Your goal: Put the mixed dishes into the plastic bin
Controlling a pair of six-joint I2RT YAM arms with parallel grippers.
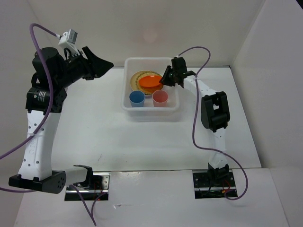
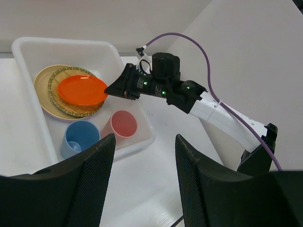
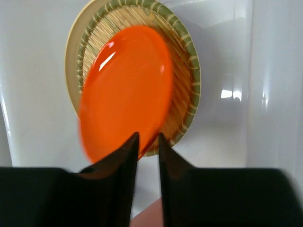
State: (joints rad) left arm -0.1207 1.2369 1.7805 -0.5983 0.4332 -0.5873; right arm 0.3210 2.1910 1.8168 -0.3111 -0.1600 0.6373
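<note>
The white plastic bin (image 1: 127, 109) holds a stack of plates. The orange plate (image 1: 149, 81) is on top of the woven tan disc (image 3: 182, 80), and a pale yellow plate (image 2: 40, 80) lies beneath. A blue cup (image 1: 137, 98) and a pink-red cup (image 1: 160, 97) stand in the bin's near half. My right gripper (image 3: 147, 137) hangs inside the bin at the orange plate's (image 3: 125, 90) right rim. Its jaws are slightly apart, and the plate looks blurred and tilted against the disc. My left gripper (image 2: 144, 139) is open and empty, raised left of the bin (image 2: 28, 47).
White walls enclose the table at the back and right. My right arm's forearm (image 2: 208, 106) and purple cable (image 1: 196, 118) run along the bin's right side. The left arm (image 1: 45, 94) stands tall at the left.
</note>
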